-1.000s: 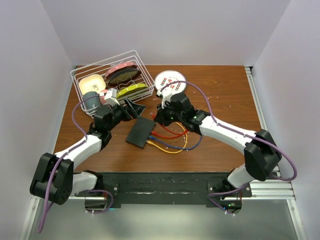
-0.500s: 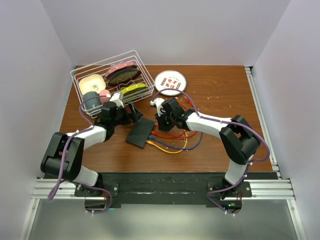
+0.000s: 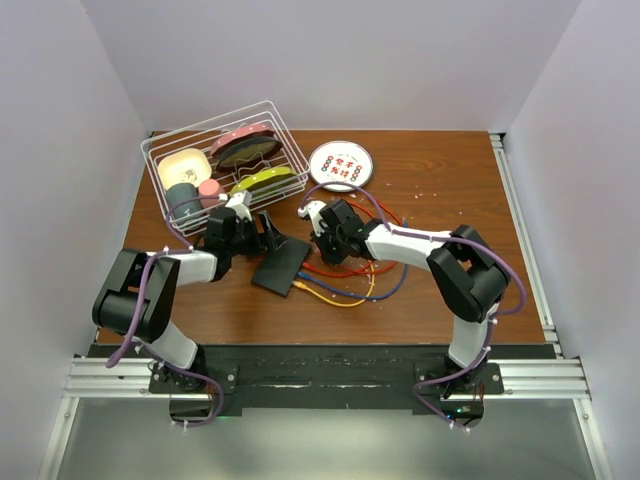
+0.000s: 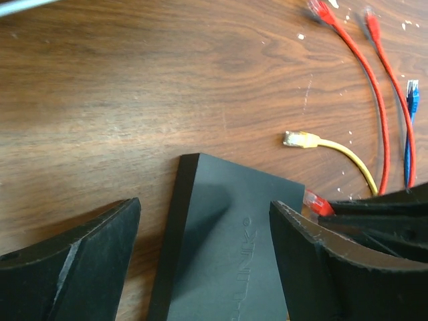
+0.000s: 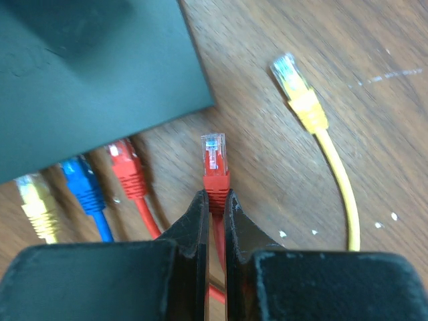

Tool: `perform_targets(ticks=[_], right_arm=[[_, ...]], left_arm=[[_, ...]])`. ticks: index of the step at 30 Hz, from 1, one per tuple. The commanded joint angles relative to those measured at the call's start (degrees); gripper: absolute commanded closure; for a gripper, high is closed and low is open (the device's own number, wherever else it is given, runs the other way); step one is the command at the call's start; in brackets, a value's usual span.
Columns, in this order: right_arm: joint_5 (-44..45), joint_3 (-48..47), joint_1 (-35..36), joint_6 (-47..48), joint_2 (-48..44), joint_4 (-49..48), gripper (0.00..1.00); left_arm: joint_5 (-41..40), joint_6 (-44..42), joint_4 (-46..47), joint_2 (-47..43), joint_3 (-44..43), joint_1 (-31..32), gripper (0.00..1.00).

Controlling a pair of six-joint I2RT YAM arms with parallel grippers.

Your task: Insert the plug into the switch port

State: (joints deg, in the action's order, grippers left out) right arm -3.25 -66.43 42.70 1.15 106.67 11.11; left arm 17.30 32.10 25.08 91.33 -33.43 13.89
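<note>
The flat matte-black switch box [image 4: 221,254] runs off the left wrist view's lower edge, its sockets hidden from us. From above, the red clear-tipped plug [image 5: 215,164] is too small to make out.

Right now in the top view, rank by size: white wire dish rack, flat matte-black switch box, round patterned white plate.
1. white wire dish rack
2. flat matte-black switch box and round patterned white plate: about alike, can't rank.

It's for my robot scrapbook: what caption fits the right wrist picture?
The right pincer pinches a red plug close to the corner of the black switch.
</note>
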Motion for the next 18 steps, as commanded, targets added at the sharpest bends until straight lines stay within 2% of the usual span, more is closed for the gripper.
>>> perform_targets(ticks=[1,7,11,18], right_arm=[[2.0,-1.3,0.1,1.8,-1.0,0.4,1.00],[-0.7,-1.4,0.7,2.6,-0.5,1.5,1.00],[-3.5,-1.4,1.2,3.1,-0.7,1.2,1.00],[-3.5,-2.1,1.9,2.8,-0.2,0.5,1.00]], left_arm=[[2.3,-0.2,4.3,0.3,1.0,-0.5,0.18],[4.1,0.0,5.1,1.5,0.8,-0.5,0.23],[5.5,0.1,6.3,3.2,0.6,-0.5,0.29],[6.0,-0.1,6.6,4.1,0.6,-0.6,0.34]])
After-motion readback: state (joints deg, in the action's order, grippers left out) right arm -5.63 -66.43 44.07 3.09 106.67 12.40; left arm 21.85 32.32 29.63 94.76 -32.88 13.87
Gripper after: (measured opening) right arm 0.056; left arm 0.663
